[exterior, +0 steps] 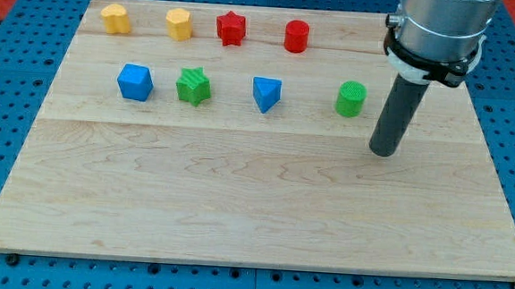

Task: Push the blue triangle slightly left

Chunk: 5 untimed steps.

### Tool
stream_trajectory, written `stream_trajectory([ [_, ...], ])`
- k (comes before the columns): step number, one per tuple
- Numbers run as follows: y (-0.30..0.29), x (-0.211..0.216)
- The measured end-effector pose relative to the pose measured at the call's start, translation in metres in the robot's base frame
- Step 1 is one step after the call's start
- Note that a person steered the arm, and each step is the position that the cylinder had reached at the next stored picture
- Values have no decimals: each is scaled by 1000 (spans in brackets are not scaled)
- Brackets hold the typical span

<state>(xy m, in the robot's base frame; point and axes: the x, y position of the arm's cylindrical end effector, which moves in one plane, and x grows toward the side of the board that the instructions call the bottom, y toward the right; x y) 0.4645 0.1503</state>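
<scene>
The blue triangle (266, 94) sits on the wooden board (254, 207) in the middle row, a little right of the board's centre line. My tip (382, 151) rests on the board well to the triangle's right and slightly lower in the view. A green cylinder (351, 99) stands between the triangle and the rod, just up and left of my tip, apart from it.
In the triangle's row, a green star (193, 86) lies to its left and a blue cube-like block (135, 81) further left. Along the top are a yellow block (115, 18), a yellow hexagon-like block (179, 23), a red star (231, 28) and a red cylinder (296, 36).
</scene>
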Motion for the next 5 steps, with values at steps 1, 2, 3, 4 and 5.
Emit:
stream_trajectory([
  [1,-11,-4],
  [2,-47,-21],
  [3,-95,-42],
  [4,-163,-53],
  [5,-222,-53],
])
